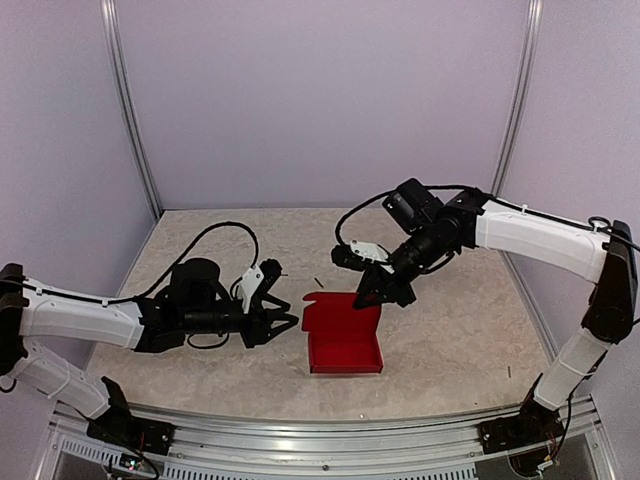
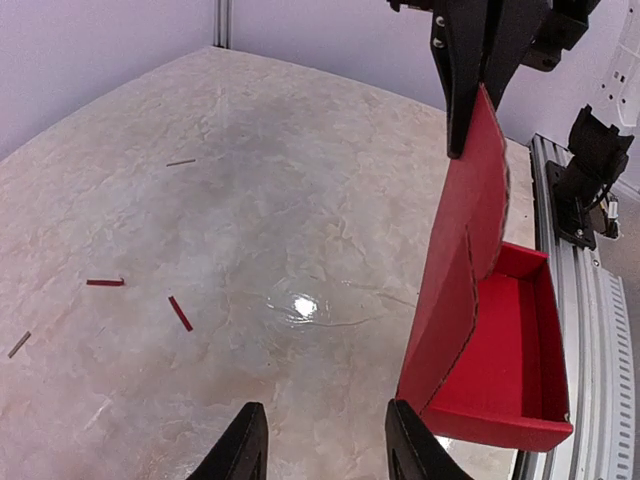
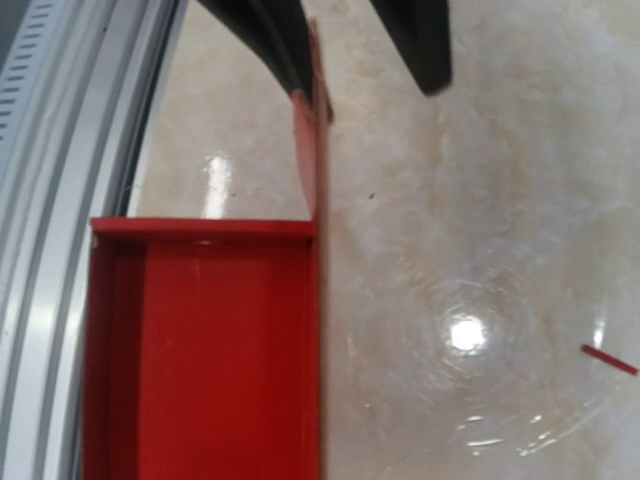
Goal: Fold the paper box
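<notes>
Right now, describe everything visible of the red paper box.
The paper box is bright red thin card with a matte look, and it is only partly folded. It forms a shallow open tray with low upright walls, sitting flat on the marbled table. A lid flap stands up from its far long wall. One finger of the open right tool rests against the flap's top edge. The open left tool sits close beside the tray, seemingly not touching.

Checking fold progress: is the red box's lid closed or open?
Open: the lid flap stands upright along one edge of the paper box, its tray interior exposed.
</notes>
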Motion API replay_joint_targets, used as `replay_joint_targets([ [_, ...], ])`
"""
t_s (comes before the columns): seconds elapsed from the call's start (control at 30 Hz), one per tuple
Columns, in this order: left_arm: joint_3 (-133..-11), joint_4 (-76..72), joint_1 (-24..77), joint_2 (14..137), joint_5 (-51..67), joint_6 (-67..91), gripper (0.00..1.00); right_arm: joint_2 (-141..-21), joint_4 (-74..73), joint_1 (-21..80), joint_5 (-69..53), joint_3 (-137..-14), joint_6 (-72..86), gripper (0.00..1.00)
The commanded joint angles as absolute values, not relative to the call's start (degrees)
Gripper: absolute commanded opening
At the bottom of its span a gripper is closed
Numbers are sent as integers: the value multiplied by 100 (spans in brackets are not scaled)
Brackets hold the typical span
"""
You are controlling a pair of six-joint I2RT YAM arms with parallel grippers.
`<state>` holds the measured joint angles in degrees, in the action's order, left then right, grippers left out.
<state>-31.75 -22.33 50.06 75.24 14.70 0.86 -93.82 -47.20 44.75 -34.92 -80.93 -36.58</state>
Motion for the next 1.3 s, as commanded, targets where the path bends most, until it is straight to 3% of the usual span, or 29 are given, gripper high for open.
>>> replay_joint_targets([
  [0.0, -3581, -2549, 5023, 7787, 2030, 18, 38, -9191, -4687, 4512, -3704, -7895, -3666, 0],
  [0.17, -3770, -2483, 5051, 7983, 2281, -176, 30, -9119, -4549, 4515, -3676, -7760, -3603, 0],
  [0.33, -3892, -2344, 5125, 8129, 2642, -264, 29, -9131, -4478, 4512, -3663, -7740, -3528, 0],
  [1.27, -3867, -1517, 5395, 7665, 2608, -429, 39, -9300, -4349, 4395, -3538, -7817, -3348, 0],
])
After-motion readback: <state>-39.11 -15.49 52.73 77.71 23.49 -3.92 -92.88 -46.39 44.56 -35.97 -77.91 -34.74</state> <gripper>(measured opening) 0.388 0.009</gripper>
